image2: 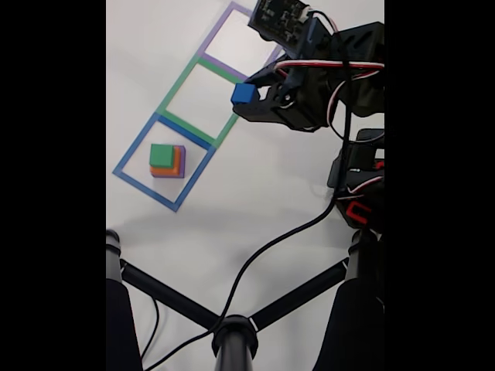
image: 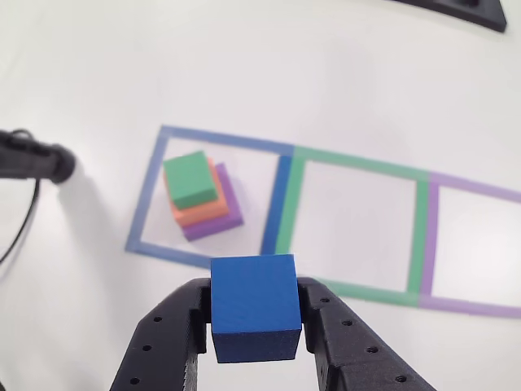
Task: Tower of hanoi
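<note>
My claw (image: 256,314) is pinching the small blue cube (image: 255,305), one black finger (image: 175,334) pressed against each side of it, so the cube sits squarely between them and clear of the white bench (image: 98,73). In the fixed view the same claw (image2: 249,96) hangs in the air with the blue cube (image2: 243,93) at its tip, my arm (image2: 325,77) reaching leftward from the right side of the picture, bent over with its wires and servo housings showing.

Below and beyond the cube, in the other view, three tape squares lie in a row on the bench: the blue tape square (image: 155,183) at left, the green tape square (image: 419,236) in the middle, the purple tape square (image: 488,191) at right, each sharing an edge with its neighbour. Inside the blue one stands the rest of the tower: the purple block (image: 230,208) at the bottom, the salmon-orange block (image: 199,213) on it, and the green block (image: 192,179) on top, stacked a little askew. The fixed view shows that stack (image2: 167,161) in the blue tape square as well, well apart from my claw.

A black tripod-like stand (image2: 232,336) with a cable crosses the lower part of the fixed view.
</note>
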You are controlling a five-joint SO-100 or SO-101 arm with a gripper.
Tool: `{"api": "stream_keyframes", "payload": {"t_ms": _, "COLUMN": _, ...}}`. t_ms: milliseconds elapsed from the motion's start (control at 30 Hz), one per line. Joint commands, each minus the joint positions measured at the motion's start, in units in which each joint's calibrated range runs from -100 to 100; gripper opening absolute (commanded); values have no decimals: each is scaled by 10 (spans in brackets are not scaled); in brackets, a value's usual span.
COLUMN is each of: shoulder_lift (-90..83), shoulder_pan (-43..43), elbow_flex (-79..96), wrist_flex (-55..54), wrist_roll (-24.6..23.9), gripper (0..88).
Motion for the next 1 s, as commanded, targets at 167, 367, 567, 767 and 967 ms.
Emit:
{"api": "stream_keyframes", "payload": {"t_ms": 167, "shoulder_lift": -11, "shoulder_pan": -50, "elbow_flex": -48, "wrist_flex": 49, "wrist_roll": 8, "gripper": 27}}
{"api": "stream_keyframes", "payload": {"t_ms": 367, "shoulder_lift": -16, "shoulder_pan": -47, "elbow_flex": 49, "wrist_flex": -29, "wrist_roll": 85, "gripper": 31}}
{"api": "stream_keyframes", "payload": {"t_ms": 567, "shoulder_lift": -21, "shoulder_pan": -44, "elbow_flex": 209, "wrist_flex": -210, "wrist_roll": 85, "gripper": 32}}
{"api": "stream_keyframes", "payload": {"t_ms": 767, "shoulder_lift": -15, "shoulder_pan": -55, "elbow_flex": 379, "wrist_flex": -428, "wrist_roll": 85, "gripper": 34}}
{"api": "stream_keyframes", "payload": {"t_ms": 967, "shoulder_lift": 12, "shoulder_pan": -64, "elbow_flex": 499, "wrist_flex": -613, "wrist_roll": 85, "gripper": 37}}
